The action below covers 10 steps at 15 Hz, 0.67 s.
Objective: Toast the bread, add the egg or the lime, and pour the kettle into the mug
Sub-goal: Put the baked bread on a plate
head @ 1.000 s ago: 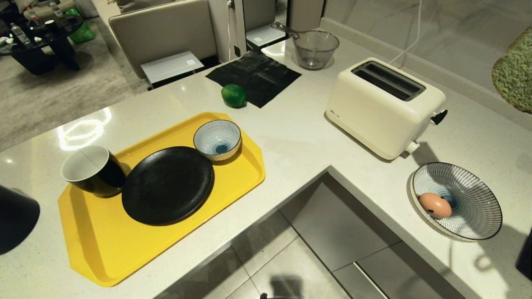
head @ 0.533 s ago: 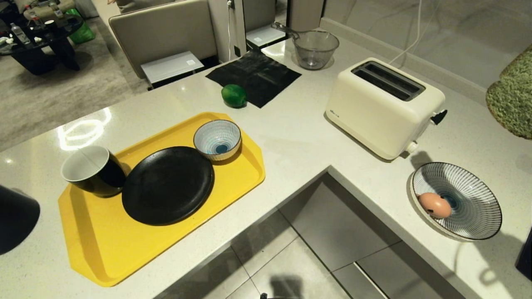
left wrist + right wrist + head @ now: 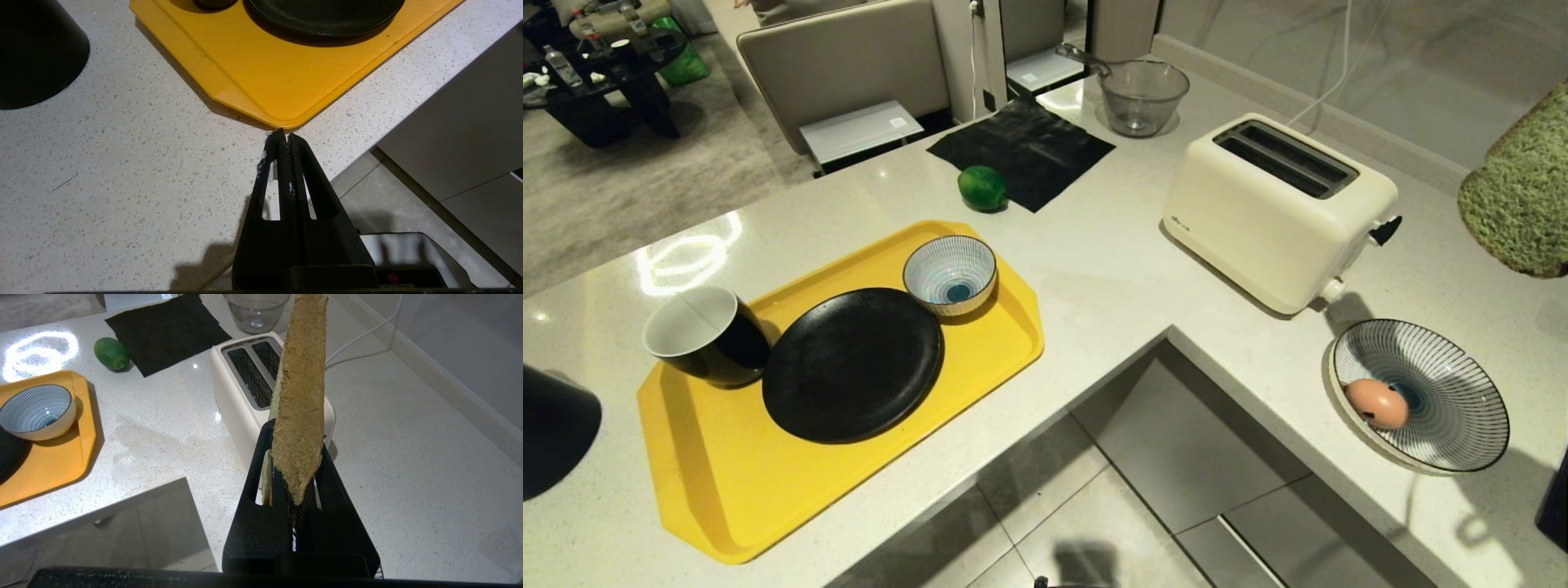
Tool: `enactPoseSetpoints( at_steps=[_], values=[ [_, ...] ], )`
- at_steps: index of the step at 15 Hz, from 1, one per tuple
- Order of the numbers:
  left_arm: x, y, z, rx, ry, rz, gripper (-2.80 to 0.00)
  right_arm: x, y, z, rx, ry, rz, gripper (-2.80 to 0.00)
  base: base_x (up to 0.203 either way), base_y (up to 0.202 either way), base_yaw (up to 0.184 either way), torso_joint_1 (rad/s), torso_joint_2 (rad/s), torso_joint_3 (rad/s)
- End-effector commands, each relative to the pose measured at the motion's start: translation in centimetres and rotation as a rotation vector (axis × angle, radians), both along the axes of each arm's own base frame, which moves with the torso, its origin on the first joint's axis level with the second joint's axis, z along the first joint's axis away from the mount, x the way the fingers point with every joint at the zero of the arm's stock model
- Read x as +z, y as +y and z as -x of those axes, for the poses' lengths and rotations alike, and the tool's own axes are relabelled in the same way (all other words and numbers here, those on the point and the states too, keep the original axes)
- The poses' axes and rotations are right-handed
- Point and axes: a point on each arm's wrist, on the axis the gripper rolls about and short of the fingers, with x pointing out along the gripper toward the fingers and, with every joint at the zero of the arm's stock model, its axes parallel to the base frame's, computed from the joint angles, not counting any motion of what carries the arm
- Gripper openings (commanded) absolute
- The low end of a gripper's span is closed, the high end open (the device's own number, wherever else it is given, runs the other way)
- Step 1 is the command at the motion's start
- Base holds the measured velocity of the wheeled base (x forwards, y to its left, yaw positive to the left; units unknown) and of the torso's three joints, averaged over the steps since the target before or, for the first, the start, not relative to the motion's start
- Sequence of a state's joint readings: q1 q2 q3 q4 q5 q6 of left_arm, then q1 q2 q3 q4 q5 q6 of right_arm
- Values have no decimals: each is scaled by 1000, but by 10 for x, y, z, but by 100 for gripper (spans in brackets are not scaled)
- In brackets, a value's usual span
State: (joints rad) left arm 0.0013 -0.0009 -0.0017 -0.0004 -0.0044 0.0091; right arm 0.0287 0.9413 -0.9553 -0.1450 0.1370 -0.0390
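My right gripper (image 3: 296, 437) is shut on the bread (image 3: 300, 396), holding the slice edge-up in the air, right of the cream toaster (image 3: 245, 384). In the head view only the bread's green face (image 3: 1515, 204) shows, at the right edge beyond the toaster (image 3: 1278, 208). The lime (image 3: 983, 187) lies beside a black cloth. The egg (image 3: 1377, 403) rests in a striped dish (image 3: 1462, 384). The mug (image 3: 704, 335) stands on the yellow tray (image 3: 727, 498), with the kettle (image 3: 551, 429) at far left. My left gripper (image 3: 284, 136) is shut and empty, parked by the tray's corner.
A black plate (image 3: 852, 363) and a small striped bowl (image 3: 949, 273) sit on the tray. A glass bowl (image 3: 1142, 96) and black cloth (image 3: 1021, 151) are at the back. The counter is L-shaped, with floor in its inner corner (image 3: 1143, 482). A cable (image 3: 1319, 98) runs behind the toaster.
The bread has moved left in the head view, closer to the toaster, and more of it shows. Its shadow has slid along the counter. Nothing else has moved.
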Motion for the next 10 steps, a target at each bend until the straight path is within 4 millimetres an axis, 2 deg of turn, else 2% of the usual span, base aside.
enactPoseSetpoints(
  at_steps=[1,10],
  values=[
    [0,0,0,0,1,0,-280,-3,0,-3,-1,14,1,-280,0,0,0,0,0,0],
    [0,0,0,0,0,1,-280,-7,0,-16,3,48,0,-280,0,0,0,0,0,0]
  ],
)
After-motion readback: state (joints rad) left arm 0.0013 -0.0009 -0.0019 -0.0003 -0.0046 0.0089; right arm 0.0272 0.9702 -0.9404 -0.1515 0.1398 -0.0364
